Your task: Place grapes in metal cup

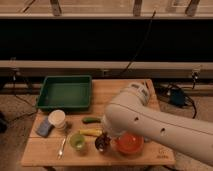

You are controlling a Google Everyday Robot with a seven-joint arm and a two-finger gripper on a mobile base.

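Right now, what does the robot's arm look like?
The arm is thick, smooth and white, built of rounded segments with a few small dark dots along its shell. The gripper, above the metal cup, looks dark. No cables or markings show.

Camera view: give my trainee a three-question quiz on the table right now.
1. True or false: the green rectangular plastic tray sits on the wooden table's far left part.
2. What lies directly left of the small dark-walled metal cup? A) light green cup B) orange-red bowl C) white paper cup
3. Where is the claw?

Key: 1 true. 2 A. 3 Over the metal cup, mostly hidden by the white arm; the dark red-purple grapes seem to be there but are unclear.
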